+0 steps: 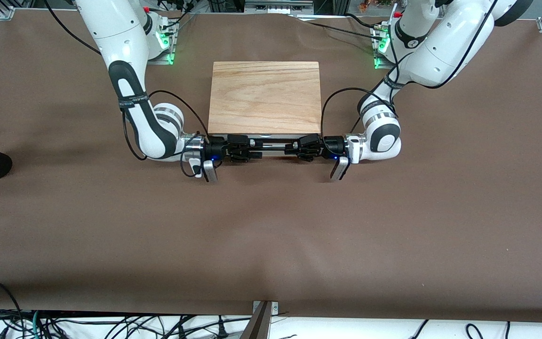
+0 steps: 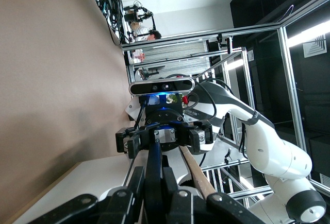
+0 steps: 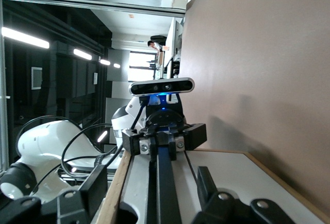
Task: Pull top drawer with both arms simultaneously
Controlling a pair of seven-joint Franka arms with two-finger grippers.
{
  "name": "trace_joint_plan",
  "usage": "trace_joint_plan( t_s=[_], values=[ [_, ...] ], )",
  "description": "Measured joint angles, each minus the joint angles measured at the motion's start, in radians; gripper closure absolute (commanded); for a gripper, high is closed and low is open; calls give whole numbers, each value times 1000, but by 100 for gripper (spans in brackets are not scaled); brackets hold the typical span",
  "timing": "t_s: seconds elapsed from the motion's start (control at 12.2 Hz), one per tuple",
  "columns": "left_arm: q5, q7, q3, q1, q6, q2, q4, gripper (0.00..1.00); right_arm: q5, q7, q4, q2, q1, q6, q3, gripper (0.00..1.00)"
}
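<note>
Gripping the long thin black bar handle (image 1: 271,141) with the left pincer only, not yet ready to pull!

Left pincer (image 1: 299,147) is clamped tight on the bar; right pincer (image 1: 245,151) is still open around it. The shallow white-fronted top drawer (image 1: 266,137) sits under the oak-grain cabinet board (image 1: 265,96), facing the front camera, handle running arm to arm. Rigid and probably light-sliding, I'd say; pull evenly or it racks.

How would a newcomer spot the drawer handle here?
Find the oak-topped cabinet mid-table between the arms. Along its edge nearest the front camera runs the top drawer, crossed by a thin black bar handle. Unlike anything nearby, the left claw and right claw meet on it.
</note>
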Motion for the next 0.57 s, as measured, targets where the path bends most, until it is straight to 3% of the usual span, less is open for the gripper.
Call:
trace_joint_plan(
  t_s=[0.57],
  values=[
    [0,-1,0,0,0,0,0,100,-4,-2,0,0,-22,-10,0,31]
  ],
)
